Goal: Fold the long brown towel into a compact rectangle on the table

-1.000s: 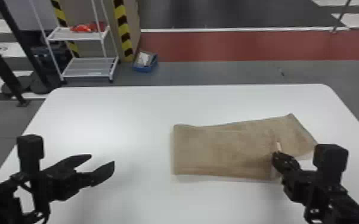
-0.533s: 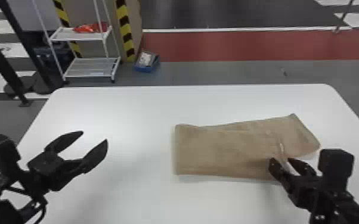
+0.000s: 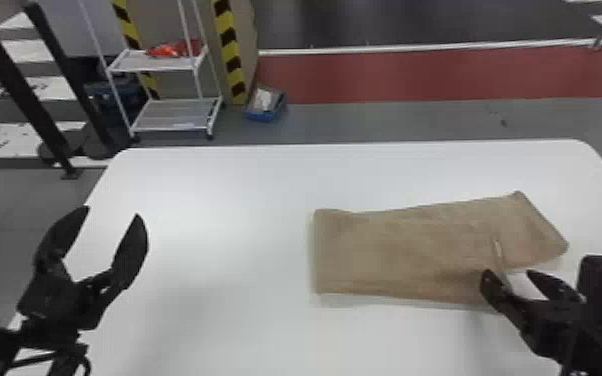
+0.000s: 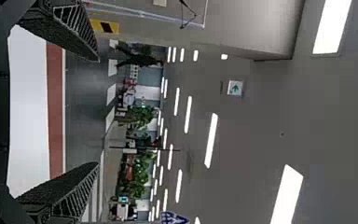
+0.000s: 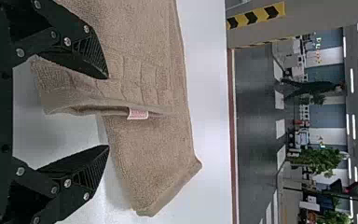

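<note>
Towel (image 3: 400, 250) lengthwise left to right

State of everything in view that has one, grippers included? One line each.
Towel: partly folded on the table, lower layer jutting askew past the upper layer's end
Label: exposed at the upper layer's edge
Left gripper: open, empty, at the table's left side
Right gripper: open, at the towel's near right edge
Rack: upright, red item on upper shelf
</note>
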